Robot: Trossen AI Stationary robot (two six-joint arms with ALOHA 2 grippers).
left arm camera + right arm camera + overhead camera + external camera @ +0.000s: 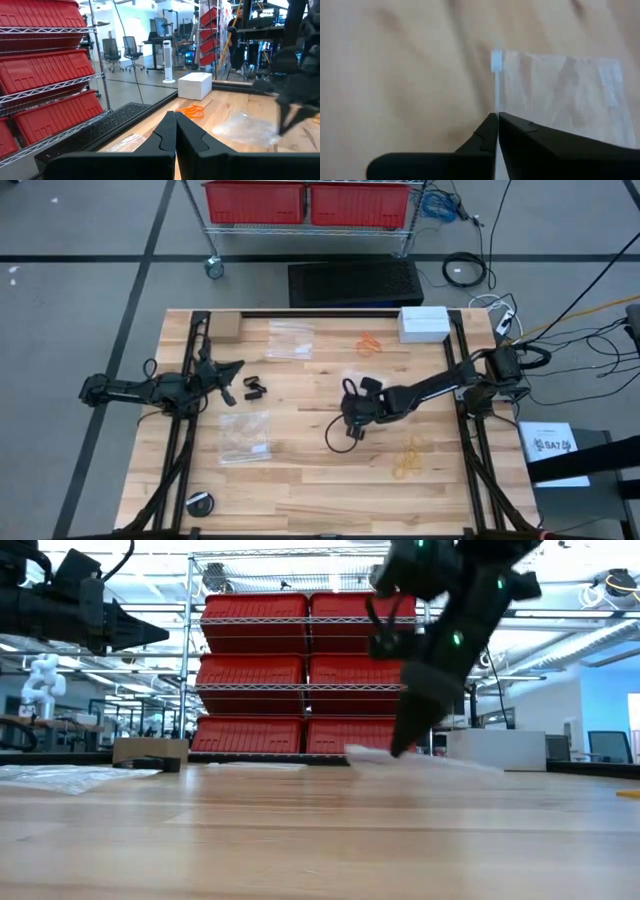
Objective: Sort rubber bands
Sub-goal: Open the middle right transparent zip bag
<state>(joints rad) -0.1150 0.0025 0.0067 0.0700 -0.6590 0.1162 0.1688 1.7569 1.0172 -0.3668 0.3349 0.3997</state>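
A: Right gripper (497,116) first. Fingers?

B: Pressed together on the edge of a clear plastic bag (560,95); the thin edge runs straight into the seam between the tips. In the low view the same gripper (400,748) has its tips down at the wooden table (300,840), touching the bag (420,759).

A: Location from above?

B: Middle of the table, right gripper (352,402) reaching in from the right side, over that bag (358,378).

A: Left gripper?

B: Left gripper (175,116) fingers pressed together, holding nothing. It hangs above the table's left part (236,367), off the surface.

A: Rubber bands?

B: Orange rubber bands (369,342) near the far edge, beside a white box (424,322). Also seen from the left wrist (191,111). Pale yellow-tan rubber bands (408,459) sit near the front right. Black rubber bands (252,388) lie just beside the left gripper.

A: Other bags?

B: One bag at the far edge (290,338), one front left (245,437). Small round black thing (200,503) at the front-left corner.
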